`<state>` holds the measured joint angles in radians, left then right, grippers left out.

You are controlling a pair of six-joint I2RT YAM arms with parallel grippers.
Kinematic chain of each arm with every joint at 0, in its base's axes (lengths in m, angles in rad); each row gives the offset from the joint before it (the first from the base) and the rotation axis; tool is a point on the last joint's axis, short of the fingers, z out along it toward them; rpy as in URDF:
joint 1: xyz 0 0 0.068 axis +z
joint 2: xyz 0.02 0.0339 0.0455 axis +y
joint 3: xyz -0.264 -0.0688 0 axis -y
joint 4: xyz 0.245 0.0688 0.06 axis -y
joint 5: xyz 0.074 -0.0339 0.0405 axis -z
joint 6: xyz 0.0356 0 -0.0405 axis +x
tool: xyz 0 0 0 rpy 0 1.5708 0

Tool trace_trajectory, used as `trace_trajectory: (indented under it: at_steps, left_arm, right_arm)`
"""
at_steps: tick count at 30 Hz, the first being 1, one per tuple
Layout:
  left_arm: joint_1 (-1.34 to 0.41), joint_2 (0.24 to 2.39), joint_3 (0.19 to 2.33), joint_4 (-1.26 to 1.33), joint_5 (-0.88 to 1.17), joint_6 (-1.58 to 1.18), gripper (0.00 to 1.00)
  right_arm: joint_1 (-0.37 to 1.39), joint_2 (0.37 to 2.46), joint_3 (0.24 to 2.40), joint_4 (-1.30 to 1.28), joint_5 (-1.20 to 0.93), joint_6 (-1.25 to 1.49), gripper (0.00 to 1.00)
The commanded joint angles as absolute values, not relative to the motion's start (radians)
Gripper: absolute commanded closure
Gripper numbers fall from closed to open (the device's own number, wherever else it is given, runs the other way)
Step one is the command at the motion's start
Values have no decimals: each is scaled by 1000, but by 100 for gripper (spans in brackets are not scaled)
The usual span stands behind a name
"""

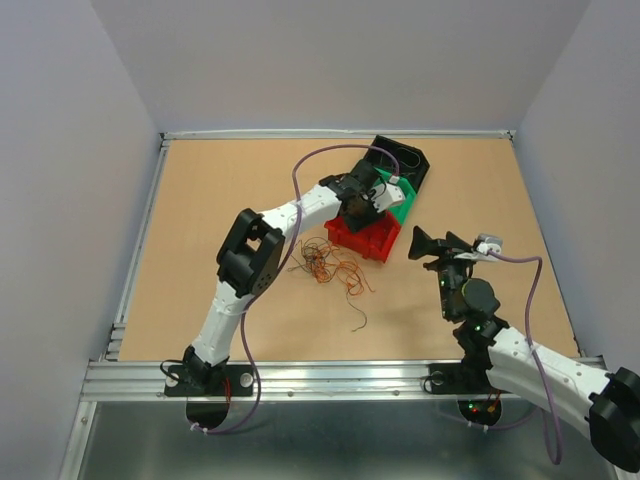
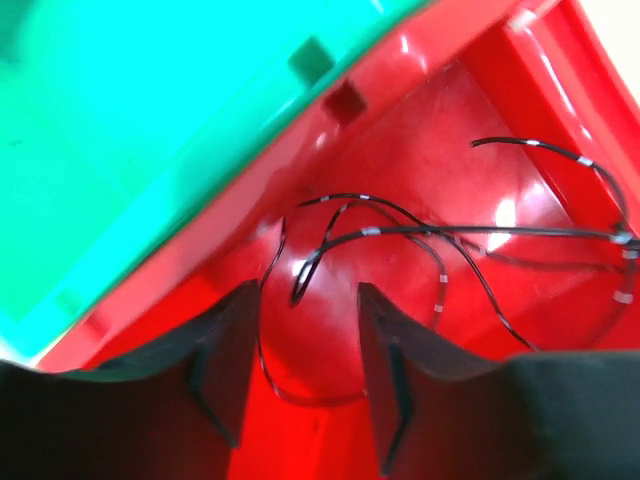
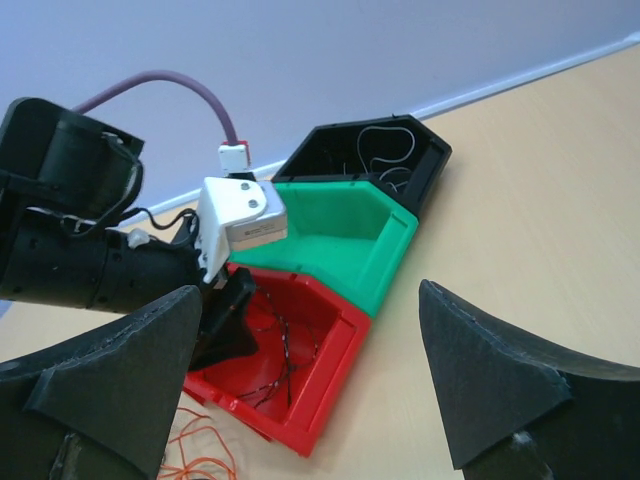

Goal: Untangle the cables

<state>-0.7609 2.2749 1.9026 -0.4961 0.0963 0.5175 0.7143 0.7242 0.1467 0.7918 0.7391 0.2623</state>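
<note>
A tangle of thin orange-brown and dark cables (image 1: 326,262) lies on the table just left of the red bin (image 1: 372,240); its orange strands also show in the right wrist view (image 3: 200,448). A dark cable with white marks (image 2: 400,232) lies curled inside the red bin (image 2: 470,130), and shows there in the right wrist view (image 3: 285,358) too. My left gripper (image 2: 305,330) is open and lowered into the red bin, with a loop of that cable lying between its fingers, not pinched. My right gripper (image 1: 424,245) is open and empty, just right of the bins.
A green bin (image 1: 398,200) touches the red one, and a black bin (image 1: 405,160) holding a pale wire (image 3: 385,150) stands behind it. The left arm's purple cable (image 1: 310,160) arcs over the table. Walls enclose the table on three sides.
</note>
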Motion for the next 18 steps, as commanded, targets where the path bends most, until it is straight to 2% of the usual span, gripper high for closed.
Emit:
trace_trajectory:
  at_steps: [1, 13, 18]
  left_arm:
    - [-758, 2077, 1849, -404, 113, 505, 43]
    - [-753, 1953, 1755, -374, 126, 486, 41]
    - [-730, 1786, 1538, -270, 135, 480, 40]
  right_arm:
    - [710, 681, 127, 816, 738, 272, 6]
    - [710, 755, 204, 711, 629, 270, 10]
    - [710, 842, 287, 637, 380, 259, 11]
